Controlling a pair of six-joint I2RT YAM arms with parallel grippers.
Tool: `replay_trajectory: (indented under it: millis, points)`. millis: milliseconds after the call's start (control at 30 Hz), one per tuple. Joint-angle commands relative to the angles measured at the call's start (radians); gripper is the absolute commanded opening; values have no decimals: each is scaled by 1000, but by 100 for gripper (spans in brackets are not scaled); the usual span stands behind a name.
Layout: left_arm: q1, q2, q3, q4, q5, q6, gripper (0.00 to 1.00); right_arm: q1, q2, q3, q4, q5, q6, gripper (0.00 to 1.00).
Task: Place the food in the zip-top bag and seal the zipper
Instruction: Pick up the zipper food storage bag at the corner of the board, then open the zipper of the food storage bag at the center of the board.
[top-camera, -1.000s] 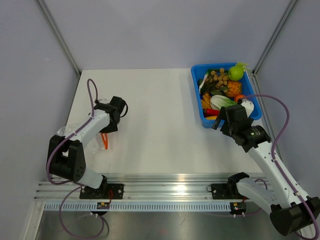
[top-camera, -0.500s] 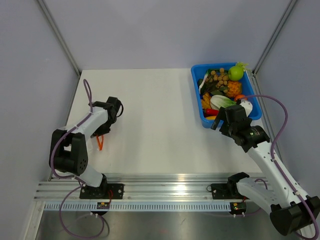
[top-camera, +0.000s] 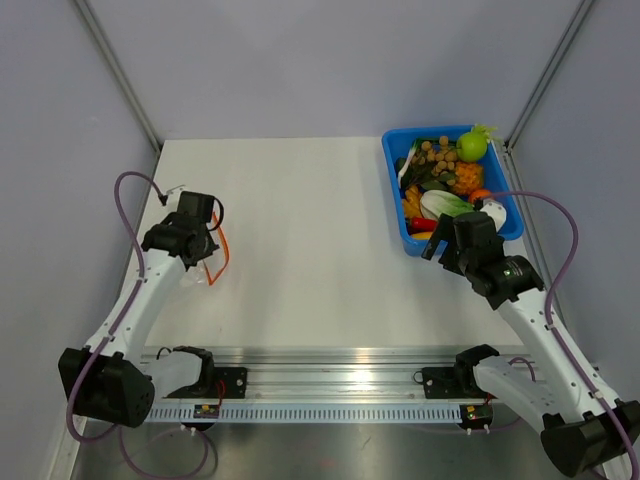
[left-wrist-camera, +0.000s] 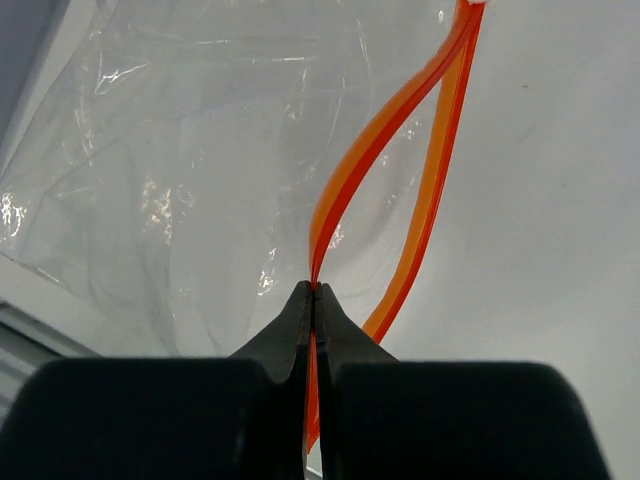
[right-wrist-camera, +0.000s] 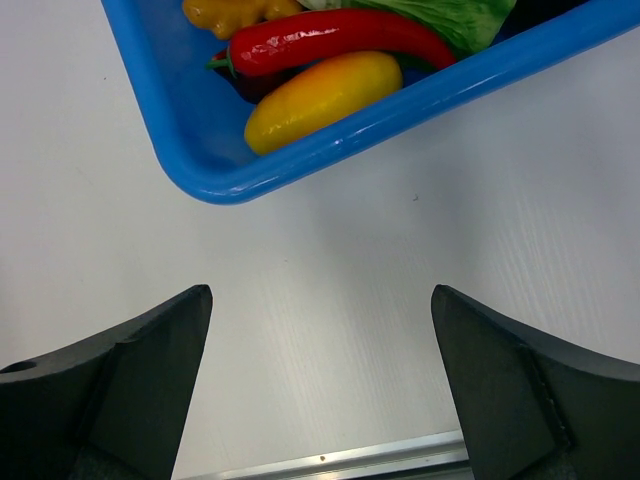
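My left tool (left-wrist-camera: 315, 300) pinched one lip of the zipper (left-wrist-camera: 385, 130), the zip-top bag (left-wrist-camera: 170, 170) lying on the worktop's (top-camera: 320, 230) left side — opening the mouth, I judged. My right tool (right-wrist-camera: 320, 330) hung released beside the blue bin (right-wrist-camera: 330, 140) — next, grip the bag's other lip.

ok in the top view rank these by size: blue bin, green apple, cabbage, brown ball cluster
1. blue bin
2. cabbage
3. brown ball cluster
4. green apple
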Motion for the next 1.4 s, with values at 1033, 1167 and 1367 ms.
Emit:
replay_trajectory:
  millis: [1033, 1167, 1367]
  points:
    - [-158, 19, 138, 147, 389, -23, 0, 461, 871, 383, 722, -498, 238, 82]
    - [-158, 11, 152, 138, 388, -6, 0, 473, 955, 440, 759, -559, 266, 83]
    - [-158, 4, 146, 150, 426, -19, 0, 505, 1071, 534, 758, -599, 284, 69]
